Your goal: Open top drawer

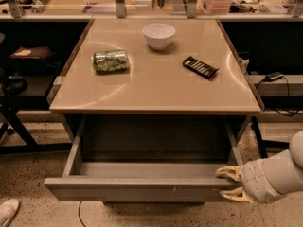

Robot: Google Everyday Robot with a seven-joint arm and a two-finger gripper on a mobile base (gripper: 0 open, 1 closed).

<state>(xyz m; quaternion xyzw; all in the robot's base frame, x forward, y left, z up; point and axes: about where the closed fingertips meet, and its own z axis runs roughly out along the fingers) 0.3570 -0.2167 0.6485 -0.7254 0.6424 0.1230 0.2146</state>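
The top drawer [132,189] is a wide grey drawer under the tan table top, pulled far out toward me. Its plain grey interior is bare and small white scratches mark its flat front right of centre. My gripper [228,184] is at the right end of the drawer front. One pale finger [228,172] lies over the front's top edge on the inner side and the other [233,196] sits against the outer face, so the gripper holds the front panel between them. The white arm reaches in from the lower right.
On the table top [156,89] lie a green can [110,60] on its side, a white bowl [158,34] and a black remote-like object [200,66]. A lower drawer front [156,204] shows just beneath. Black table legs stand at left, cables at right.
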